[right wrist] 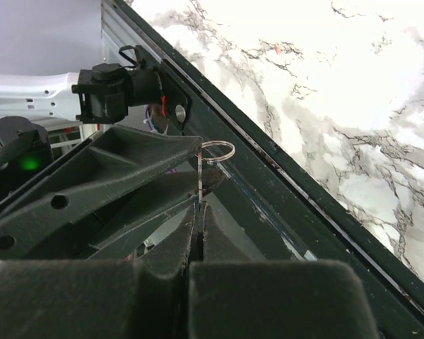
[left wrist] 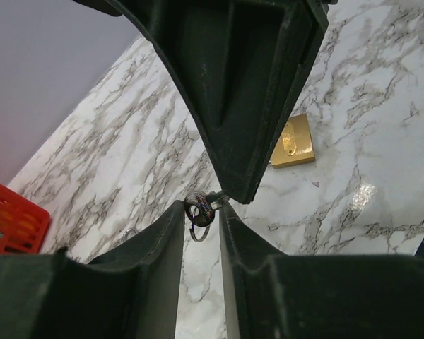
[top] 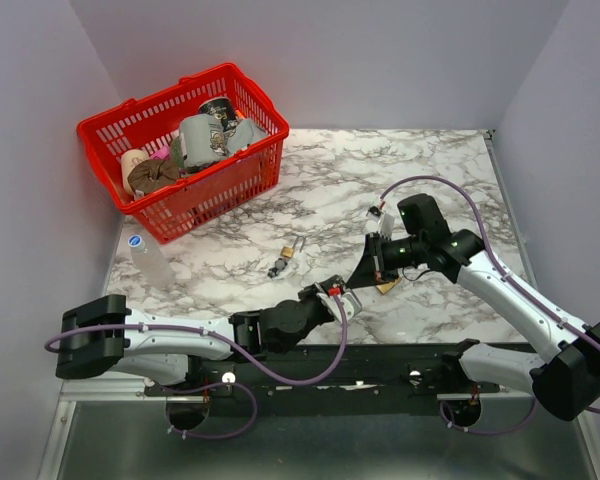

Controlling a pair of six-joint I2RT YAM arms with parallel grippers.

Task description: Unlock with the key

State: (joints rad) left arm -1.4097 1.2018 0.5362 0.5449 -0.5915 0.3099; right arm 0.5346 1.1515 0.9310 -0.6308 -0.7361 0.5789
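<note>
Handover, I judge: my right claw (right wrist: 199,212) is pinched shut on the key (left wrist: 196,207) above the table's (top: 430,170) near edge, while my left claw (left wrist: 201,220), barely parted, flanks its head (grip unclear), with the brass padlock (left wrist: 293,141) lying just beside.

The tiny key (right wrist: 200,183) with a thin silver blade shows only edge-on above the right fingers (right wrist: 166,254), which press together over it. Its head is out beyond their tips. Whether the left fingers (left wrist: 155,254) touch the thin wire ring (left wrist: 198,210) at their tips cannot be told. Behind the right finger, the flat brass padlock (left wrist: 295,143) has one corner and its shackle covered. Far to the left of the left fingers, the red plastic basket (left wrist: 7,227) is cut off by the picture's edge.
</note>
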